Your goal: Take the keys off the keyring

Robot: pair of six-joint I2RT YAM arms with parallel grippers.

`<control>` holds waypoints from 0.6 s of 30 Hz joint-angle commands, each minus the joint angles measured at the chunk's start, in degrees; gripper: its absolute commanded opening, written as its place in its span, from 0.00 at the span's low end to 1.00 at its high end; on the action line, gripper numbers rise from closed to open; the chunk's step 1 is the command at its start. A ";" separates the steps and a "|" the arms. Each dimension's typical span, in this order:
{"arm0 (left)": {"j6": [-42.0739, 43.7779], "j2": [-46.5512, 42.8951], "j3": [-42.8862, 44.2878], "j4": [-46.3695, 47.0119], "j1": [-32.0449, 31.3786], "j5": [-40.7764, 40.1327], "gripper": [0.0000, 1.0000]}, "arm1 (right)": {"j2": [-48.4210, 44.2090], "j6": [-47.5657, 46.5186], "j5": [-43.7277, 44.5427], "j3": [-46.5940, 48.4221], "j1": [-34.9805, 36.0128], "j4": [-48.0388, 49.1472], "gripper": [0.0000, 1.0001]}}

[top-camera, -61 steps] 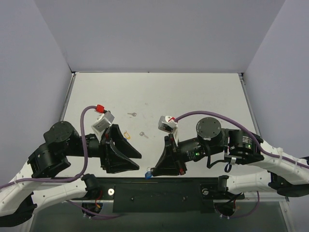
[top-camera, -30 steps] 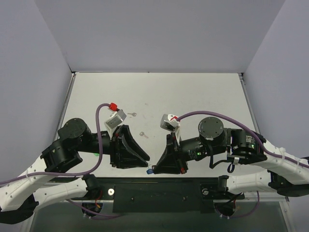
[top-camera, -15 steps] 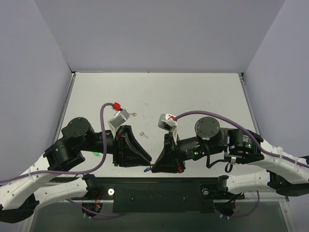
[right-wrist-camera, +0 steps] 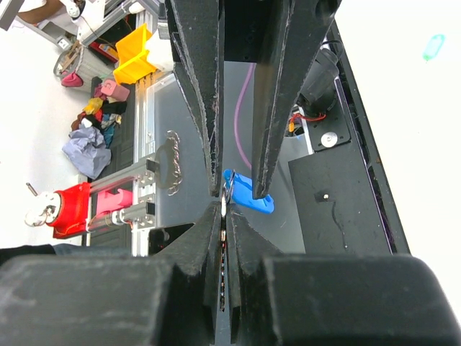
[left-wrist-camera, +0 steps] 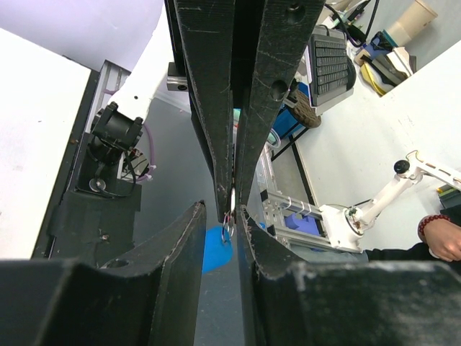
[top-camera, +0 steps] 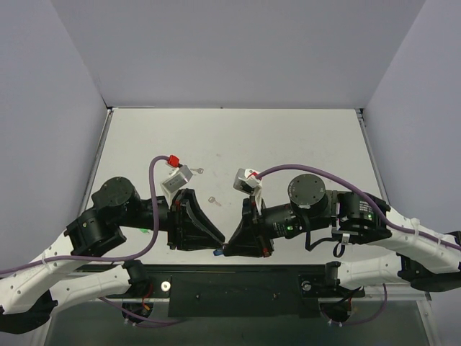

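The blue key tag hangs in the air at the table's near edge, where both grippers meet tip to tip. My right gripper is shut on the small silver key, seen edge-on between its fingertips. The thin metal ring joins that key to the blue tag. My left gripper is open, its two fingers standing either side of the ring and the blue tag. In the left wrist view the left gripper faces the right gripper's shut fingers.
Two loose silver keys lie on the white table beyond the arms. A green tag lies by the left arm and also shows in the right wrist view. The black base bar runs below the grippers.
My left arm has swung right until its open fingers reach the ring held by my right gripper. The right gripper has shifted slightly left. In the last half second almost nothing moved.
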 commanded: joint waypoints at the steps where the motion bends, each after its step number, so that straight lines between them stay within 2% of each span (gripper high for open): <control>1: 0.31 -0.54 0.03 1.83 -0.37 0.10 0.33 | 0.72 -0.19 0.41 2.49 0.44 1.20 0.00; 4: 0.22 -0.72 0.02 2.18 -0.37 0.01 0.31 | 1.16 -0.10 0.32 2.66 0.35 1.20 0.00; 8: 0.22 -0.63 0.02 2.00 -0.37 0.19 0.20 | 1.07 -0.02 0.50 2.58 0.44 1.64 0.00; 10: 0.31 -0.81 -0.15 1.83 -0.46 0.01 0.00 | 0.98 0.42 0.59 2.31 0.44 2.52 0.00; 13: 0.57 -1.33 -0.41 1.56 -0.46 -1.39 0.00 | 0.72 1.91 1.37 1.09 0.44 5.06 0.00; 15: 0.66 -1.60 0.02 0.78 -0.46 -3.57 0.00 | 0.55 3.06 3.21 0.38 0.62 5.95 0.09; 16: 1.09 -1.86 0.46 0.25 -0.46 -4.37 0.00 | -0.06 3.67 3.83 -0.06 0.62 6.39 0.25; 17: 1.01 -1.95 0.55 -0.10 -0.46 -6.12 0.00 | -0.68 3.93 5.49 -0.76 0.62 7.35 0.33; 18: 1.18 -2.12 0.81 -0.28 -0.46 -8.05 0.00 | -1.21 4.55 6.55 -1.20 0.62 7.88 0.45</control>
